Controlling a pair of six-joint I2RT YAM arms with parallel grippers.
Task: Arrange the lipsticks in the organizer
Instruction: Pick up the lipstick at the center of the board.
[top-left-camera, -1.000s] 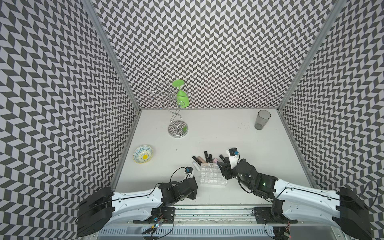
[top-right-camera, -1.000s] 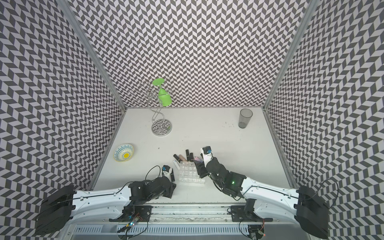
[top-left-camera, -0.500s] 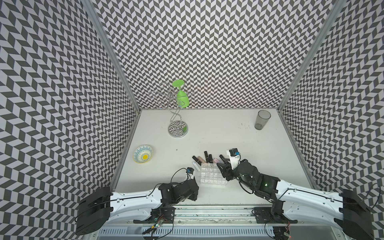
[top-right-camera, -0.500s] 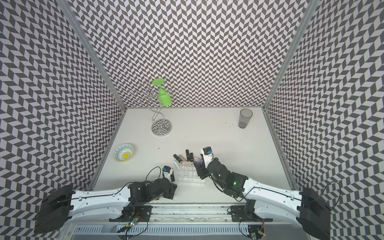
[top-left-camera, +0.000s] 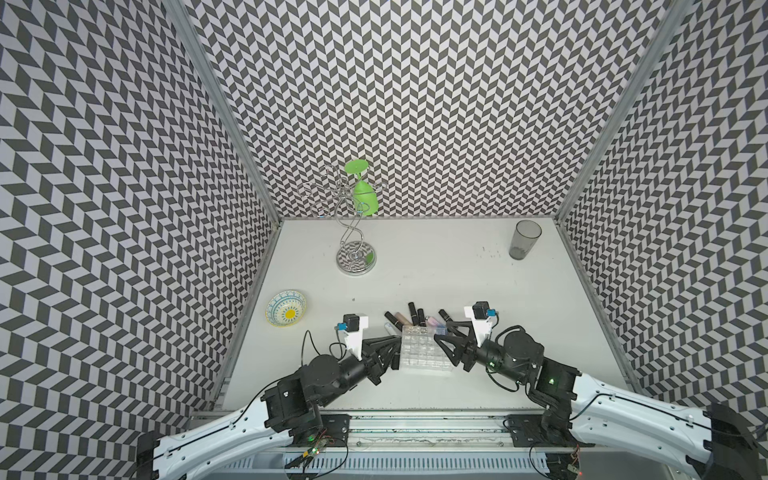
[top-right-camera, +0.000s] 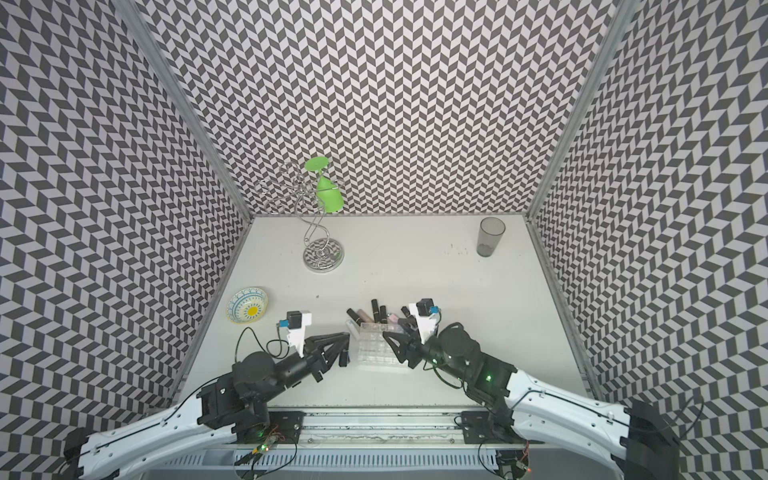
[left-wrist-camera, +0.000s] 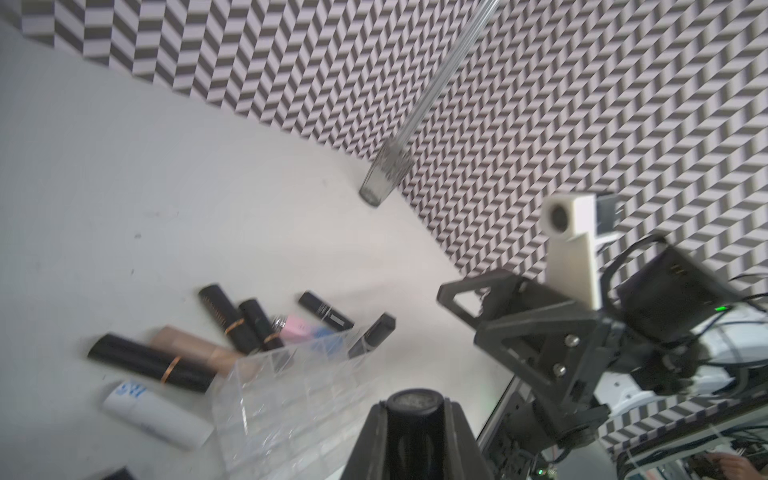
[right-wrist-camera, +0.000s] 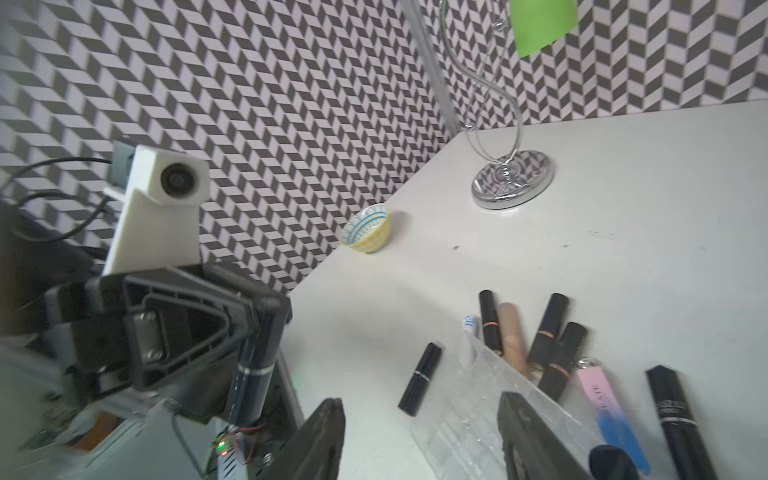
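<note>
The clear organizer (top-left-camera: 424, 353) (top-right-camera: 376, 345) sits near the table's front edge between my two arms. My left gripper (top-left-camera: 395, 353) (left-wrist-camera: 415, 411) is shut on a black lipstick (right-wrist-camera: 253, 365) (top-right-camera: 343, 357), held upright just left of the organizer (left-wrist-camera: 282, 399). My right gripper (top-left-camera: 442, 340) (right-wrist-camera: 419, 428) stands open over the organizer's right side, nothing between its fingers. Several lipsticks (top-left-camera: 415, 318) lie in a row behind the organizer: black ones, a beige one (right-wrist-camera: 513, 336), a pink one (right-wrist-camera: 602, 395) and a white one (left-wrist-camera: 153, 411). Another black lipstick (right-wrist-camera: 419, 378) lies beside the organizer (right-wrist-camera: 469, 407).
A grey tumbler (top-left-camera: 524, 239) stands at the back right. A chrome wire stand (top-left-camera: 356, 257) carrying a green glass (top-left-camera: 365, 195) is at the back left. A yellow and blue bowl (top-left-camera: 286, 307) sits by the left wall. Patterned walls close in three sides.
My left gripper has closed on the black lipstick and risen with it beside the organizer. My right gripper has opened wider and risen slightly.
</note>
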